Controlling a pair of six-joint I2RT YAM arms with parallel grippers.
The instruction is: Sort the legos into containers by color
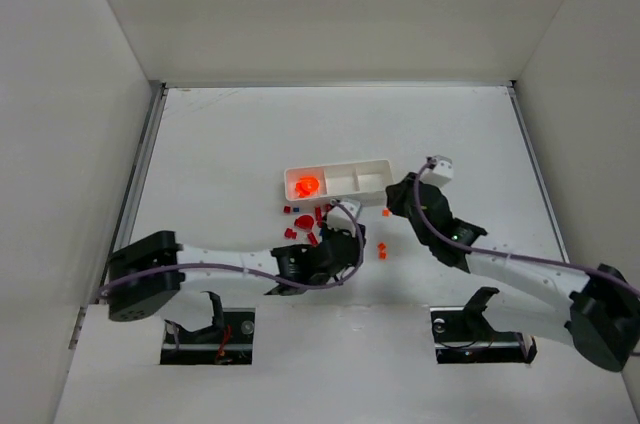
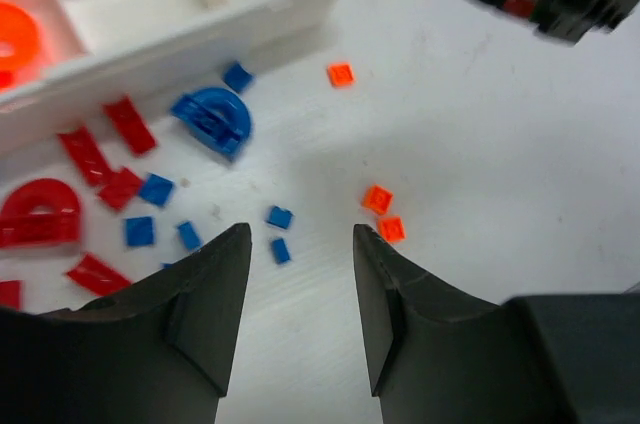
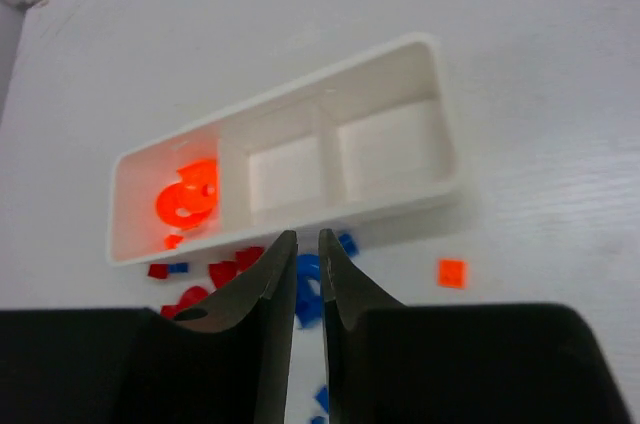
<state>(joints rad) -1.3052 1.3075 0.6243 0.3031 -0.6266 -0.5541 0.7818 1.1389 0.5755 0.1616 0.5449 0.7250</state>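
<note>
White rectangular plastic tray (image 3: 400, 200) with three square compartments in a row, resting on the matte white table (image 2: 480, 144). The left compartment holds glossy translucent orange round pieces (image 3: 188, 199); the other two show only bare floor. Loose legos lie on the table just beside the tray's near wall: a blue half-round arch (image 2: 212, 119), a red arch (image 2: 40, 214), red sloped wedges (image 2: 130, 124), small blue square bricks (image 2: 279, 216) and flat orange square tiles (image 2: 377, 198). Left gripper (image 2: 300, 244): jaws moderately parted, empty, above the blue bricks. Right gripper (image 3: 307, 244): jaws narrowed to a slit, nothing visible between them.
</note>
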